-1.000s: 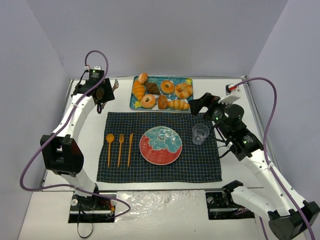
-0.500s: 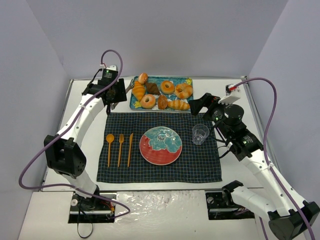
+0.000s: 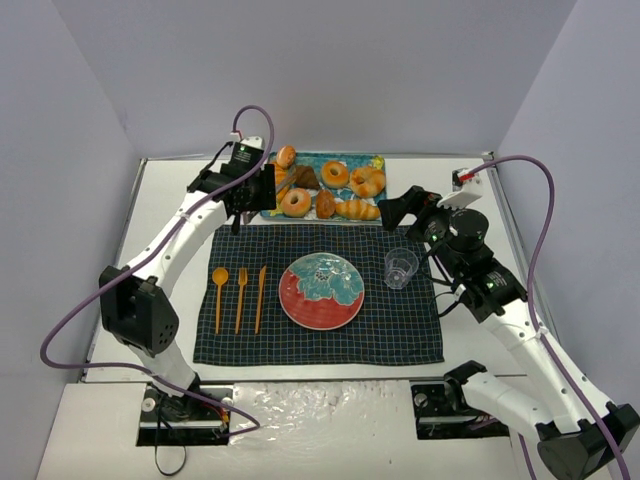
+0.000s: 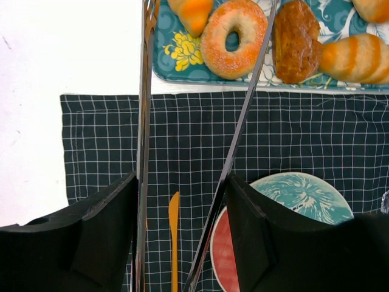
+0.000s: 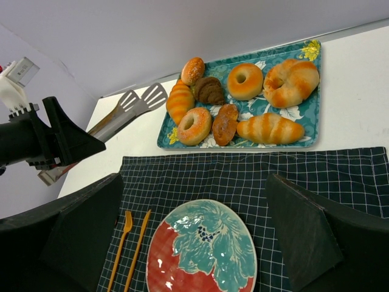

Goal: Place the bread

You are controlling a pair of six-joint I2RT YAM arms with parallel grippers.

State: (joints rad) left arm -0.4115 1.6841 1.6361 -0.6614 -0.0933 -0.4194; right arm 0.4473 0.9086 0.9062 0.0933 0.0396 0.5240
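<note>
Right wrist: bread among eight pastries.

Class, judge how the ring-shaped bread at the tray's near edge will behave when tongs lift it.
The bread has a grainy crust, so the tongs would probably grip rather than slip. It lies flat on the tray, so it likely won't roll. Small and holed, it seems light.

Lab test booth — bare grey walls; white table

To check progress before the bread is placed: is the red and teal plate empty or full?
Empty. The plate shows its whole leaf pattern bare, with nothing resting on it.
</note>
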